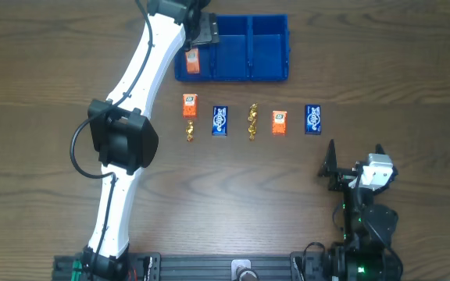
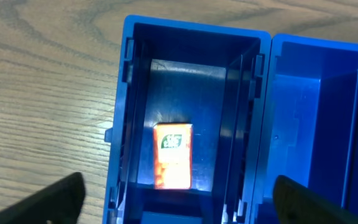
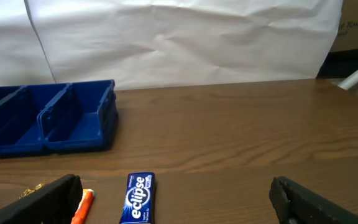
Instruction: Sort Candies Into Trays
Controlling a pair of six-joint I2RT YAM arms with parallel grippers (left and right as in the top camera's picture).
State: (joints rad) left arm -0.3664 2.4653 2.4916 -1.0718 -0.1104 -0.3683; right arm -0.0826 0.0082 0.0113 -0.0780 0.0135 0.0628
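The blue three-compartment tray (image 1: 268, 48) stands at the table's far edge. One orange candy box (image 2: 173, 155) lies in its left compartment. My left gripper (image 2: 178, 208) hovers open just above that box, holding nothing. A row of candies lies on the table in front of the tray: an orange box (image 1: 188, 104) with a gold candy just in front of it, a blue pack (image 1: 219, 120), a second gold candy (image 1: 251, 121), another orange box (image 1: 279, 122) and another blue pack (image 1: 312, 119). My right gripper (image 1: 354, 162) rests open near the right arm's base, apart from the row.
The tray's middle and right compartments (image 1: 268, 39) hold nothing. In the right wrist view, a white sheet (image 3: 185, 37) hangs behind the table's far edge. Bare wood lies to the right of the blue pack (image 3: 137, 198).
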